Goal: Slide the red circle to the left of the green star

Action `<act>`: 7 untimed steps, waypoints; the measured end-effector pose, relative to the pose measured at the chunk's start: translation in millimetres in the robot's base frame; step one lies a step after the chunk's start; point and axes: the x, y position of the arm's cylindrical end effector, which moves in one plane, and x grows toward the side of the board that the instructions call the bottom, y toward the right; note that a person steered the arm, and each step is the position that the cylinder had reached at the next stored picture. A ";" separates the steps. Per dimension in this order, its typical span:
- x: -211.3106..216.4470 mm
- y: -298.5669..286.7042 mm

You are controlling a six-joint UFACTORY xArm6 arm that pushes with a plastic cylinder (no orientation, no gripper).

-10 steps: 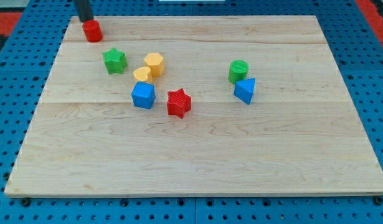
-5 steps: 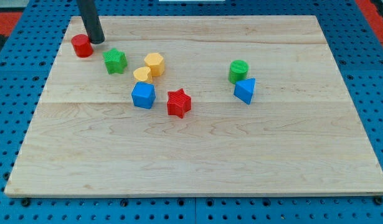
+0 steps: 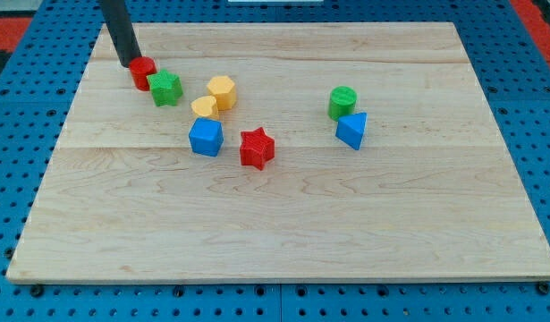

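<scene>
The red circle (image 3: 143,72) lies near the view's top left of the wooden board (image 3: 283,224). It touches the upper left side of the green star (image 3: 166,87). My tip (image 3: 134,63) is at the red circle's upper left edge, touching it. The dark rod rises from there to the view's top.
A yellow hexagon (image 3: 222,90) and a yellow heart-like block (image 3: 203,108) lie right of the green star. A blue cube (image 3: 205,138) and a red star (image 3: 256,148) lie below them. A green cylinder (image 3: 342,101) and a blue triangular block (image 3: 351,130) lie at the view's right.
The red circle first slid down-left, then right, and now rests against the green star. My tip moved from above it to its upper left. The other blocks stayed put.
</scene>
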 end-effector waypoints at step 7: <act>23.9 -1.7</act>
